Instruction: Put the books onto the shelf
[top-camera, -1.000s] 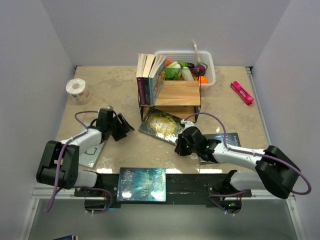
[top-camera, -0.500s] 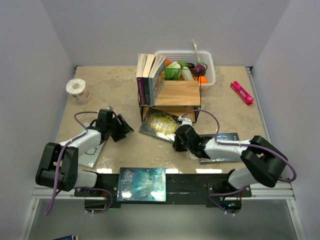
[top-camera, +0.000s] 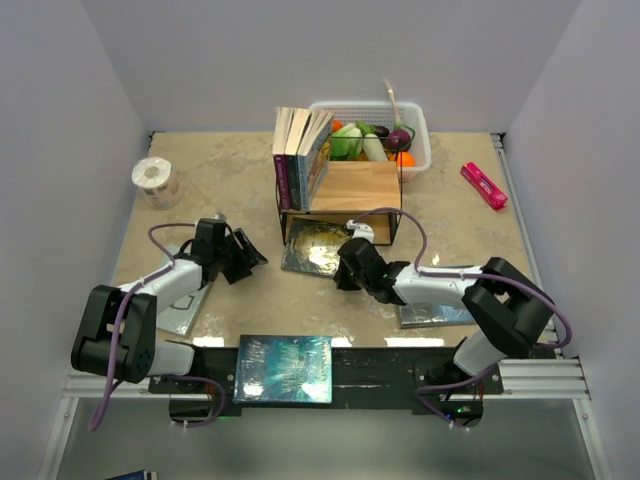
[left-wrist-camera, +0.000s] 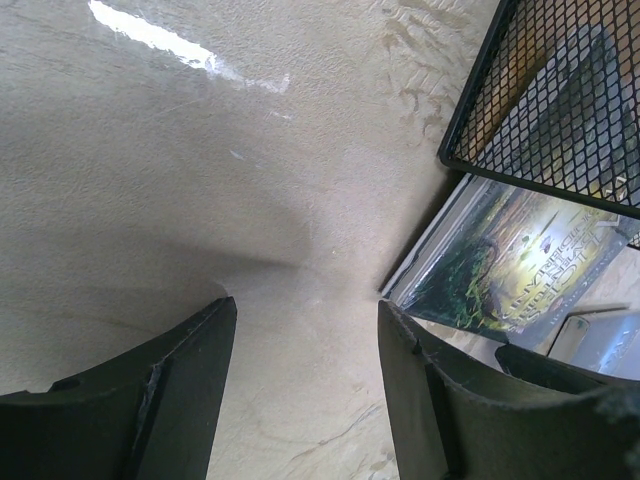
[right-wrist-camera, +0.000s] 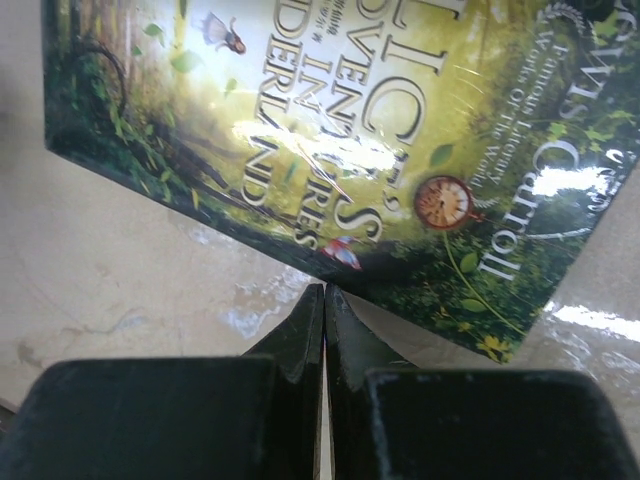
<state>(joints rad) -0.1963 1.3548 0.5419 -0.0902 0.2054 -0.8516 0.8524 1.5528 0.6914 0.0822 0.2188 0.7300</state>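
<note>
From the top camera: spotted the shelf (top-camera: 345, 190) toward the back of the worktop (top-camera: 220, 170), with a few books (top-camera: 298, 150) standing at its left end, leaning a little. Right behind it, a white basket (top-camera: 420, 135) of veggies. Found the green-gold book (top-camera: 316, 247) lying flat just in front of the shelf, far edge right at its base. Saw the right hand (top-camera: 342, 268) clenched tight at that book's near right corner, gripping nothing. Saw the left hand (top-camera: 250, 264) released and empty, off to the book's left. Also noticed a teal book (top-camera: 284, 368) flat at the near edge between the arm bases, and a blue-grey book (top-camera: 440, 312) partly hidden under the right arm. Over on the left wrist: caught both fingers (left-wrist-camera: 160, 400) spread wide above bare worktop, nothing between them, with the green-gold cover at the right and part of it showing through the shelf's black mesh. On the right wrist: saw the fingers (right-wrist-camera: 295, 335) pressed together with no gap, tips right at the glossy cover's near edge. Couldn't tell whether touching or just short.
</note>
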